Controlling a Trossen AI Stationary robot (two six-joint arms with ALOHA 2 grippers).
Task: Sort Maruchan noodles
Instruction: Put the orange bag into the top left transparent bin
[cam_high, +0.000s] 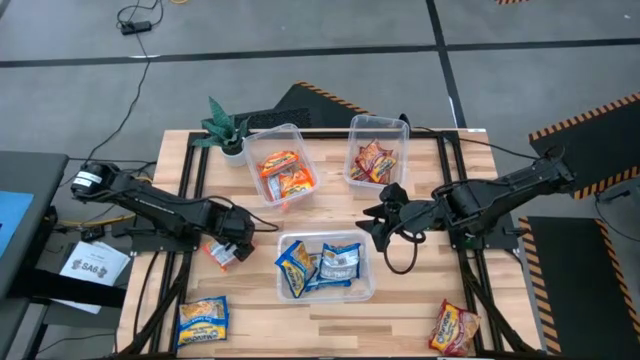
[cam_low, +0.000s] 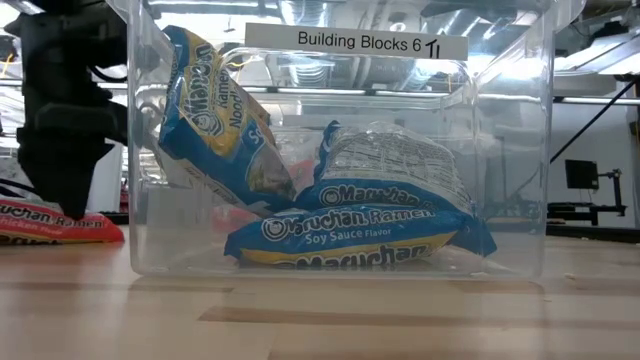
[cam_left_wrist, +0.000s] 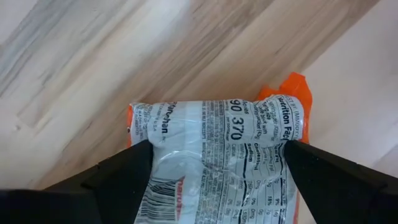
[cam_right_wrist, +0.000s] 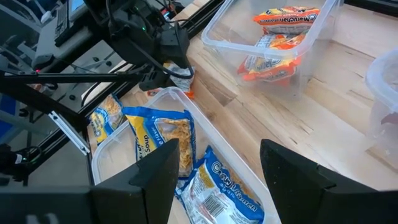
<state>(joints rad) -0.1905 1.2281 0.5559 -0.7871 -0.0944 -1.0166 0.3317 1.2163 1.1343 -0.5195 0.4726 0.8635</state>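
Blue packets (cam_low: 350, 235) fill near tub (cam_low: 540, 150); left claw (cam_high: 228, 250) (open) straddles orange packet (cam_left_wrist: 217, 149).

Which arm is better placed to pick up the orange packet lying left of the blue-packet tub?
Left. The left gripper already has its open fingers straddling the orange packet; the right gripper hovers empty across the tub.

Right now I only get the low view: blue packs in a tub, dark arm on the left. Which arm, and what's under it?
Observer: Left gripper, open, straddling an orange packet lying nutrition-label up on the table.
Operator: Right arm?
Observer: Right gripper, open, hovers by the right end of that tub.
Operator: Anything unsorted?
Observer: A yellow packet and a red packet lie loose, outside the tubs.
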